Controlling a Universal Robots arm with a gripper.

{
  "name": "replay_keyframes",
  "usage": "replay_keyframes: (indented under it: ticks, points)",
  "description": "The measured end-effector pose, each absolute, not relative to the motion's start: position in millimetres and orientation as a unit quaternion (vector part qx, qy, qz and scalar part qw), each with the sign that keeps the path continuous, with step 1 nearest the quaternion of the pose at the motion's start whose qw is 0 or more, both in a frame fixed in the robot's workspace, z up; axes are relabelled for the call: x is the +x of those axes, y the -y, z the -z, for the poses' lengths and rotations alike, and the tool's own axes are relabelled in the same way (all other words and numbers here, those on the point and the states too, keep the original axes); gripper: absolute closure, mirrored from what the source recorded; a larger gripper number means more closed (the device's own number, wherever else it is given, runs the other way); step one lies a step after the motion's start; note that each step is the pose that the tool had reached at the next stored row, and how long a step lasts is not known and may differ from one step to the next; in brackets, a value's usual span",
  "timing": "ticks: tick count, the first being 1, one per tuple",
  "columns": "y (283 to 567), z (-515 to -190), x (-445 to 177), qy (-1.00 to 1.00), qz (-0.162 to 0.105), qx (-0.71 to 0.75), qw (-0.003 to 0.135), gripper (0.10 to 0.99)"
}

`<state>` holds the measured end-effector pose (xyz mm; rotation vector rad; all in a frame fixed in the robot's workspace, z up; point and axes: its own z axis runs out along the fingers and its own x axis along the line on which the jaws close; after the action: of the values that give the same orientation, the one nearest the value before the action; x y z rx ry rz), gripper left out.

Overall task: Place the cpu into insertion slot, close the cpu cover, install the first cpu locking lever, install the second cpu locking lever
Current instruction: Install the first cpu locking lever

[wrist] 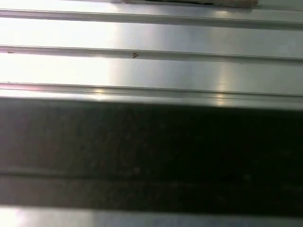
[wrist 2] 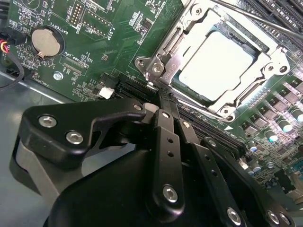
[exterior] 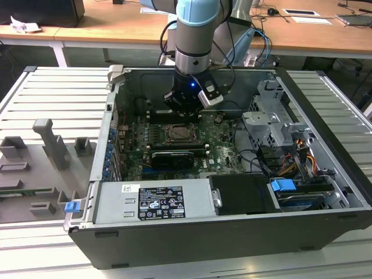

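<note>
In the exterior view the gripper (exterior: 187,109) hangs inside the open computer case (exterior: 325,174), low over the green motherboard (exterior: 224,145), just beyond the insertion slot (exterior: 181,134), close enough to work at the socket's edge.

In the second wrist view the cpu (wrist 2: 215,64) lies seated in the slot with the cpu cover (wrist 2: 196,21) folded down around it, so placing and closing look done. The gripper's black fingers (wrist 2: 166,124) are pressed together, tips meeting at the socket's corner, seemingly at a locking lever (wrist 2: 246,16).

The first wrist view shows ribbed metal table (wrist: 151,66) beside a dark band.

End effector (wrist 2: 163,101) fingertips visible at the socket's corner.
</note>
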<state>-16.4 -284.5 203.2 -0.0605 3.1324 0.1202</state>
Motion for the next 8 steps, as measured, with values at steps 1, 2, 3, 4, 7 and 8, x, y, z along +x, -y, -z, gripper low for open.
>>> replay_keyframes:
  ticks: [1, 2, 3, 4, 7, 8]
  points:
    - [284.5, -203.1, -16.4, -0.999, -0.038, -0.019, 0.003, 0.980]
    - [284.4, -203.1, -16.4, -0.999, -0.039, -0.019, 0.003, 0.980]
    - [284.4, -203.0, -16.3, -0.999, -0.039, -0.019, 0.004, 0.980]
    - [284.5, -203.5, -16.4, -0.999, -0.038, -0.019, 0.003, 0.980]
    - [284.5, -204.5, -16.4, -0.999, -0.038, -0.019, 0.003, 0.980]
    - [284.5, -204.8, -16.4, -0.999, -0.038, -0.019, 0.003, 0.980]
